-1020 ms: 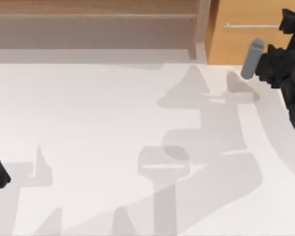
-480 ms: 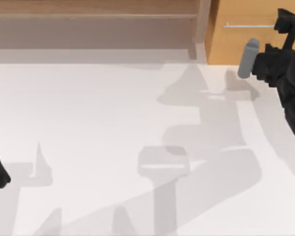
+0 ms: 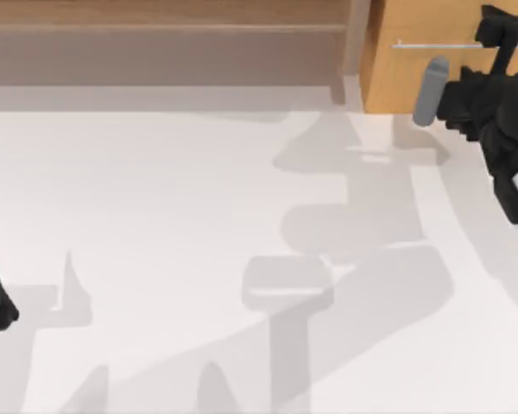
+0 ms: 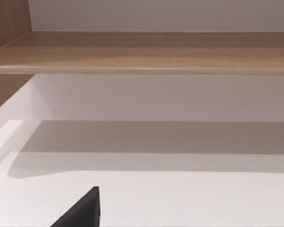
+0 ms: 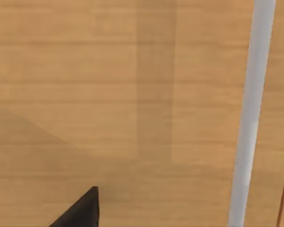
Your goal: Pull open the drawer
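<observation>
My left wrist camera sees a brown wooden shelf board (image 4: 146, 52) above the white table (image 4: 180, 198), with a black gripper tip (image 4: 83, 213) at frame edge.

The white tabletop (image 3: 155, 224) carries a brown wooden shelf unit (image 3: 173, 43) along its far edge, the drawer (image 3: 414, 78) standing just beside it.

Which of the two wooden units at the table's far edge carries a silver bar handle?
The orange-tan wooden drawer front, at the top view's right; the duller brown wooden shelf unit on the left has none.
</observation>
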{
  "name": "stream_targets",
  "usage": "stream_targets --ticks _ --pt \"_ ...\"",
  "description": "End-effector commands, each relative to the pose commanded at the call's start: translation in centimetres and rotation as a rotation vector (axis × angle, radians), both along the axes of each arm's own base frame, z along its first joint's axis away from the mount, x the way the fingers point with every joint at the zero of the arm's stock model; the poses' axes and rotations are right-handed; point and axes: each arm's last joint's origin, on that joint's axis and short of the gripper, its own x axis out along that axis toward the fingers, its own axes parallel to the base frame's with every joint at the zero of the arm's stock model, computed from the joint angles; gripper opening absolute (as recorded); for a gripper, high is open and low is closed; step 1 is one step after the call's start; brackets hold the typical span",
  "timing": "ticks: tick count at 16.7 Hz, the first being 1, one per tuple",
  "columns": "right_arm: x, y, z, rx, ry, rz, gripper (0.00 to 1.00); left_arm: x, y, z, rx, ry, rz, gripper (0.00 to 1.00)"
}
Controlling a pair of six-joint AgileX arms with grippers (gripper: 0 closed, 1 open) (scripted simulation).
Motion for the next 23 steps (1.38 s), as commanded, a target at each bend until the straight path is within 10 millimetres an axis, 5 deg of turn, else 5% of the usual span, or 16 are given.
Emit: stream_targets --ticks 13,23 --pt "0.0 0.0 0.0 0.0 0.0 0.0 0.02 0.0 0.0 0.0 0.0 0.0 0.0 1.0" --pt "-0.11 0.12 -0.1 0.002 0.005 0.002 0.0 0.0 0.0 0.0 0.0 0.0 0.0 1.0"
